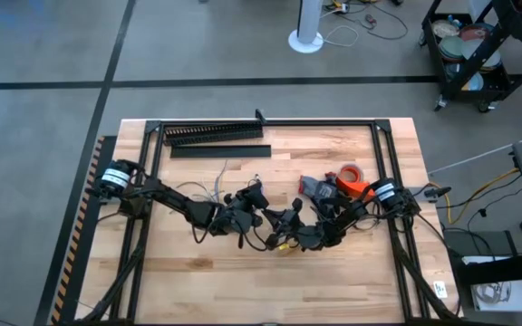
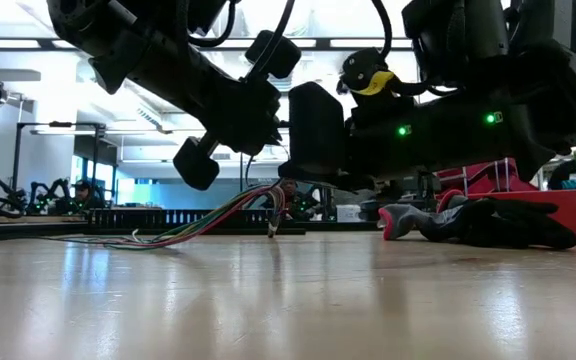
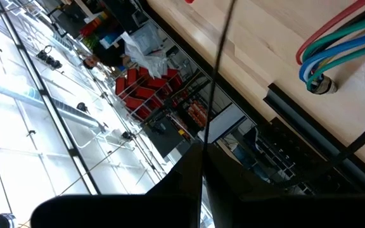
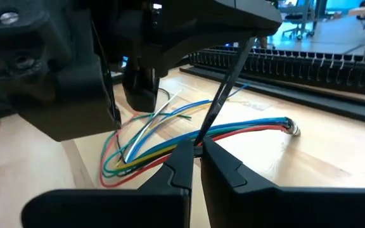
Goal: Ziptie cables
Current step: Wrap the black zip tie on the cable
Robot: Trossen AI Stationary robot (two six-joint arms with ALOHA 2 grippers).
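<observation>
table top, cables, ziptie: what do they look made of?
Table: looks like pale wood planks, grain visible, slight sheen.
Cables: probably plastic-jacketed wires, smooth and glossy, in red, green, blue, yellow and white.
Ziptie: thin dark straight strip, likely stiff plastic, pinched by the right gripper.

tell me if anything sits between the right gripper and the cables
Nothing visible blocks it. The right gripper, shut on a ziptie, sits just short of the cables; the left gripper grips that same strip.
</observation>
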